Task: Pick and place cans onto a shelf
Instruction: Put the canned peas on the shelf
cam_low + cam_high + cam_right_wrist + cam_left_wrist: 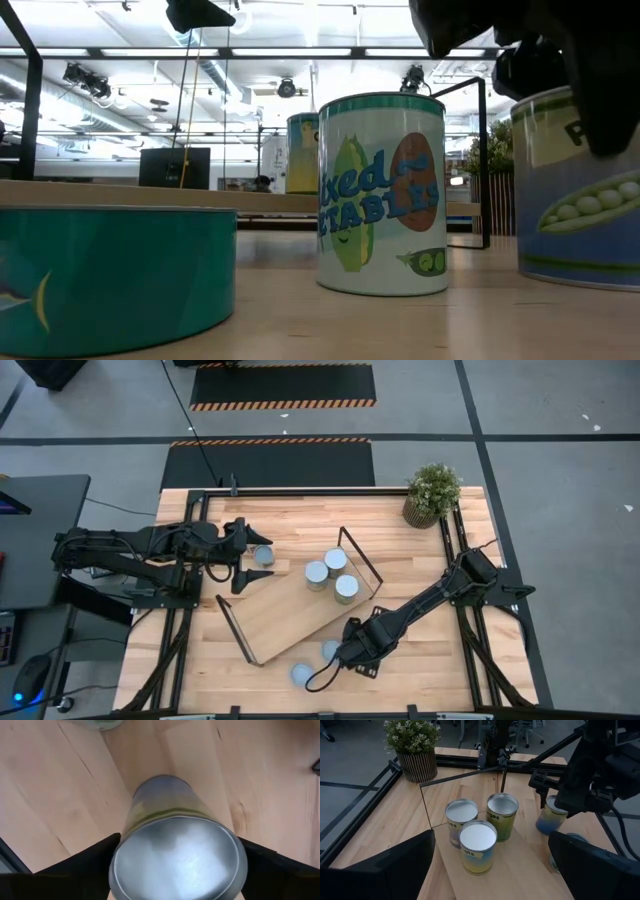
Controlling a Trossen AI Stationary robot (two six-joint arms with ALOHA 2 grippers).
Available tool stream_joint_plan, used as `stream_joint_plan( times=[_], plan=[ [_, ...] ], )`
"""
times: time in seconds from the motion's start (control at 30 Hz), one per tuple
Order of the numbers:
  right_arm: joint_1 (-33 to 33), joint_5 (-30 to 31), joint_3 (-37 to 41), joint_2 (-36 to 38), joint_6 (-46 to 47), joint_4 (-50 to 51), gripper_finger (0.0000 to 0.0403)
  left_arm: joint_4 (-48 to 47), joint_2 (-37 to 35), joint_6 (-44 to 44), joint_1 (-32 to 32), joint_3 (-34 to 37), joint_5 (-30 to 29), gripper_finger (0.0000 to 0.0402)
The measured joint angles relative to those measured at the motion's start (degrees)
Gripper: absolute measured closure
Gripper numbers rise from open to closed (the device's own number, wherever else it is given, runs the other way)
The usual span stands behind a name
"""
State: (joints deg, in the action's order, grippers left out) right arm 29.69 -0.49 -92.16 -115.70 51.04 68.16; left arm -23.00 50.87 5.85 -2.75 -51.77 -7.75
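Three cans [332,574] stand on the light-wood shelf [285,615], which lies slantwise on the table. They also show in the left wrist view [478,836]. One can [263,555] stands beside my left gripper [243,556], which is open and empty over the table behind the shelf's left end. My right gripper [352,650] is near the front edge, shut on a pea-label can [585,190]; in the high view the gripper hides that can. A mixed-vegetables can [381,195] and a low teal can [110,275] stand on the table beside it. My right gripper pinches the can between its two fingers, which lie on opposite sides of its wall just below the top rim [120,870]. The fingers come from above, nearly straight down. The can stays nearly upright; its bottom edge [575,283] rests on the table.
A potted plant [432,492] stands at the far right corner. Black wire frames [360,565] rise at the shelf's short ends. Bare board lies on the shelf's near-left half [270,620]. Black rails run along the table's sides.
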Motion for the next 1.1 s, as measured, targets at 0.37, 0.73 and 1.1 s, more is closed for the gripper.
stream_joint_plan(
  times=[0.37,0.73,1.1],
  plan=[
    [-0.59,1.71,-6.26,-0.11,-10.86,7.23,0.0069,-0.02,0.00,0.02,0.01,0.00,0.00,0.0005],
    [-2.26,10.45,-21.63,-0.11,-21.36,14.14,0.0077,-0.02,0.13,0.02,0.01,0.00,0.01,0.0005],
    [-7.25,10.85,-22.91,-0.72,-34.81,3.23,0.0075,-0.07,0.13,-0.07,0.01,0.00,0.00,0.0005]
  ],
)
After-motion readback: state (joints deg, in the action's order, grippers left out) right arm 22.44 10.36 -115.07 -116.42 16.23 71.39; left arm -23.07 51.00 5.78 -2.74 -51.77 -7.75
